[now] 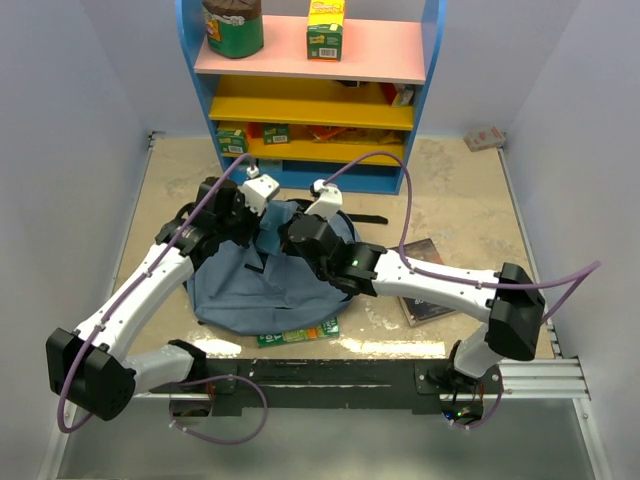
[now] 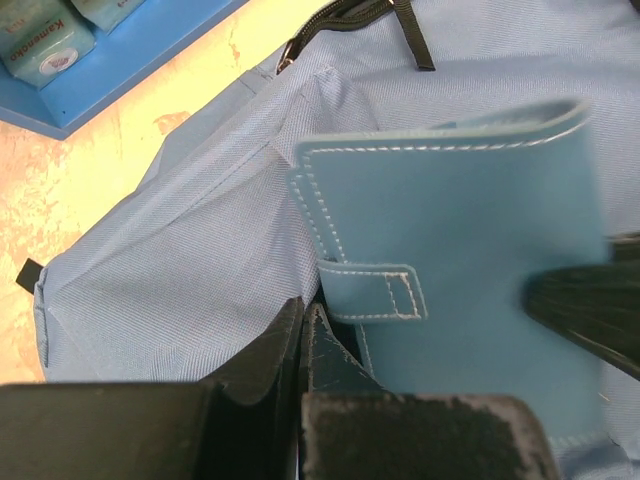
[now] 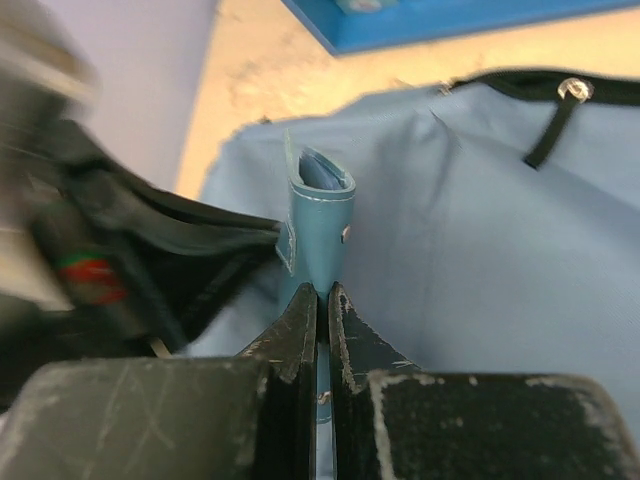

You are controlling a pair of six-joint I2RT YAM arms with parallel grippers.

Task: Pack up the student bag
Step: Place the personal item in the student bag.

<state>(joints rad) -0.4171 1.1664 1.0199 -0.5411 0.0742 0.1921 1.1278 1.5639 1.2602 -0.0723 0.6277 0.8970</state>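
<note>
Student bag [image 1: 250,295], mid-frame: looks soft, limp, light; best held by opening hem; left gripper [image 2: 305,315] closed, fabric pinch unclear; right gripper [image 3: 322,295] clamped on blue stitched case [image 3: 318,215].

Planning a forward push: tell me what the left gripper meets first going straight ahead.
Most likely the fabric of the student bag, folded right ahead of the left gripper. The blue case sits just right of that line; depth is hard to judge.

Lab robot cell: plain walls [image 1: 60,120], bolted rail [image 1: 330,385].
</note>
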